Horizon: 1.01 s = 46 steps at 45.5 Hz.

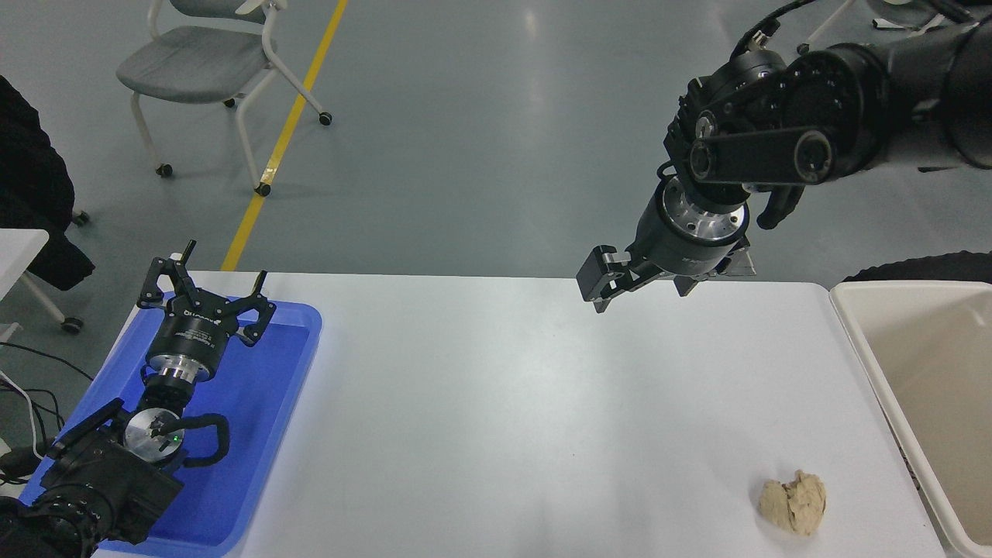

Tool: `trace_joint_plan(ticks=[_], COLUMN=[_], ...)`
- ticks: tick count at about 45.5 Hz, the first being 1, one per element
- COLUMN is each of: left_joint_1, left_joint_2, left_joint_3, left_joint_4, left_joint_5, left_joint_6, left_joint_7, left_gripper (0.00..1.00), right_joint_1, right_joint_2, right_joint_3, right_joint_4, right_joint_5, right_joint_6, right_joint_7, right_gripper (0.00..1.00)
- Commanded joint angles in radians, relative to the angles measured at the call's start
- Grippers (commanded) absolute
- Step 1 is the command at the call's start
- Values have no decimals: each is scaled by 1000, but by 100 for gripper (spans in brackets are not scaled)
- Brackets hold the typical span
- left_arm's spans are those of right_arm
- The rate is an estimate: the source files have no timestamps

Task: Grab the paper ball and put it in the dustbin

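white table [496,403] on a grey floor, seen from above. near edge, right: the paper ball [792,502] lies on the bare tabletop, just beside the dustbin [868,349] at the table's right end but not touching it. near left: the left gripper [205,293], jaws spread wide and holding nothing, parked over a blue tray [256,465]. farther back: the right gripper [620,287] hangs above the table's far edge, well apart from the ball; its jaws are open. beyond: a grey chair [201,62] and a yellow floor line [287,132].
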Motion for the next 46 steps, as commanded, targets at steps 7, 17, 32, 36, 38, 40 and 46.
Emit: trace_joint_plan(ticks=[7,17,32,36,38,40,46], left_joint_1=[0,0,0,0,0,0,0], left_joint_2=[-2,-2,-2,-2,-2,-2,-2], left_joint_3=[-1,-1,-1,-1,-1,-1,-1], left_joint_4=[0,0,0,-3,0,0,0], left_joint_5=[-2,0,0,0,0,0,0], left_joint_6=[0,0,0,0,0,0,0], left_joint_7=[-2,-2,-2,-2,-2,-2,-2], left_gripper=[100,100,100,100,100,100,100], right_joint_1=[1,-22,-111,-174,-201,-220,-287], right_joint_2=[7,7,-79,-139,-171,-226,-384], right_joint_3=[-32,-32,-89,-96,-96,-89,-76], right_joint_4=[0,-2,-2,-13,-22,-22,-22], right_joint_5=[-7,-7,-99,-114,-154,-214,-383], right_joint_6=[-15,-16,-47,-75,-88,-90,-102], right_joint_7=[-2,0,0,5,5,5,3], right_gripper=[100,100,100,100,100,100,100])
